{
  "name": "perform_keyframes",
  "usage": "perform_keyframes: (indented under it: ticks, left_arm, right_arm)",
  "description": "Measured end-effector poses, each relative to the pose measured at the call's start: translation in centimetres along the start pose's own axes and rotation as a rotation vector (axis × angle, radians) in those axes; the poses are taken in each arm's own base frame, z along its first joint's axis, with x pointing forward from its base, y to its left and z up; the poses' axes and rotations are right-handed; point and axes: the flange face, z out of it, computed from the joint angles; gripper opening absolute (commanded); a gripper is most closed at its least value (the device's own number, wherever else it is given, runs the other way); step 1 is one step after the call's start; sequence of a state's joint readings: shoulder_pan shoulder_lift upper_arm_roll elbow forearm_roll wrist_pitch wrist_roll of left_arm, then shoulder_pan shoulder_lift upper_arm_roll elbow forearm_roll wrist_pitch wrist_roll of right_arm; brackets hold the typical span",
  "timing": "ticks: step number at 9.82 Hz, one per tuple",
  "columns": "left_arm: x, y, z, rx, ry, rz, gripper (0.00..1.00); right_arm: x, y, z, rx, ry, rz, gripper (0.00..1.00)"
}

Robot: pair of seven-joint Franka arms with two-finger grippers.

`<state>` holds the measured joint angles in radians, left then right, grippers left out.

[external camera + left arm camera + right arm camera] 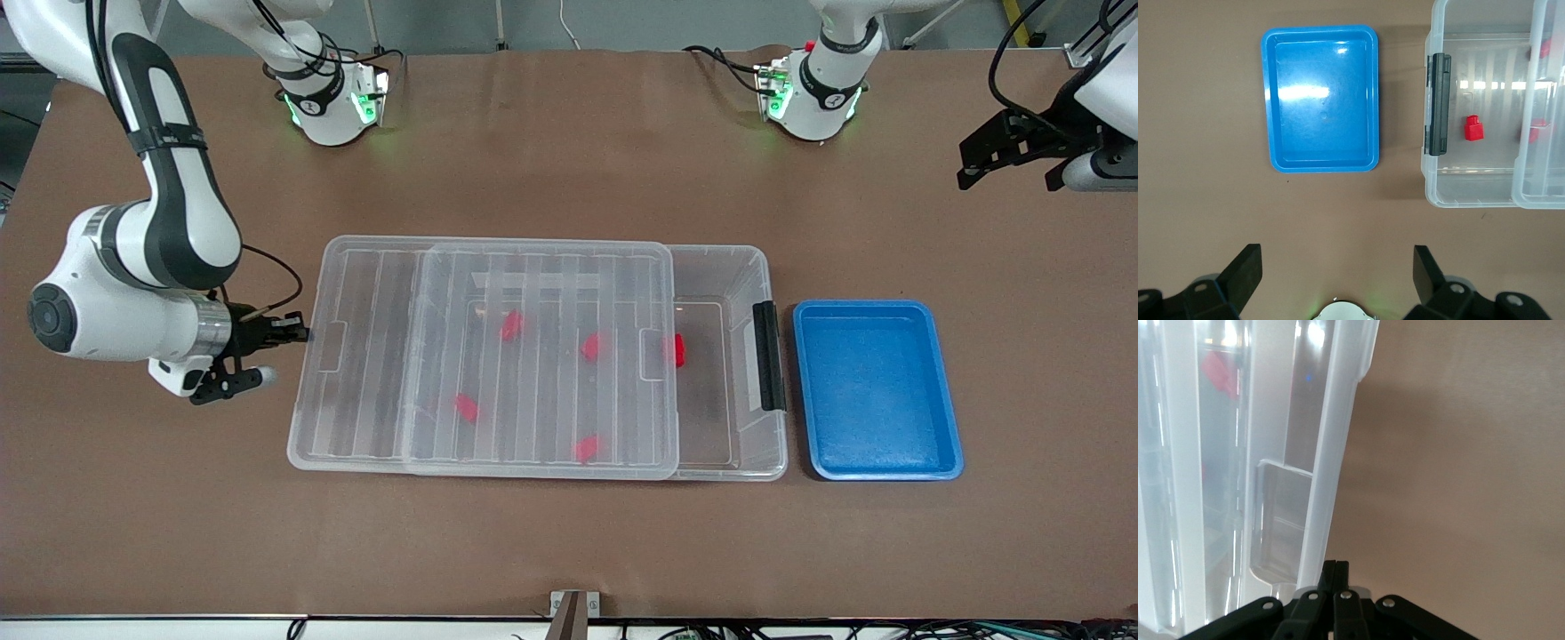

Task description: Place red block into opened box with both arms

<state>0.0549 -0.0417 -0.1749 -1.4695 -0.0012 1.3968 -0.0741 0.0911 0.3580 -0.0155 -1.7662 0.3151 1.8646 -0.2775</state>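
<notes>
Front view: lying in the box [751, 267] on the brown table [569, 551], five red blocks, four blurring under the shifted ribbed lid [533, 356], one red block [678, 349] showing uncovered near the black latch [769, 356]; blue tray [876, 389] sitting just beside the box at the latch end.

Left wrist view: left gripper [1331, 277] hovering over bare table near the tray, fingers spread wide, holding nothing.

Right wrist view: right gripper [1335, 577] pressing together, fingertips touching the lid's edge.

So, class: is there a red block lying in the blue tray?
No, the blue tray is bare inside; the red block lies in the box.
</notes>
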Motion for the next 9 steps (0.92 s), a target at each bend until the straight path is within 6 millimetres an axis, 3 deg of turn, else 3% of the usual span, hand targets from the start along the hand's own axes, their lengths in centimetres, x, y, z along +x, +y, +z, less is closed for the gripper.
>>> perform_keyframes:
  ticks: [5,9]
  left_arm:
    - [0.5,-0.2,0.8,-0.001,-0.017,-0.001,1.00]
    - [0.7,0.2,0.9,-0.002,-0.008,0.007,1.00]
  right_arm:
    - [1.3,-6.7,2.2,-0.022,0.018,0.032,0.00]
    - [2.0,-8.5,3.6,-0.033,0.027,0.034,0.00]
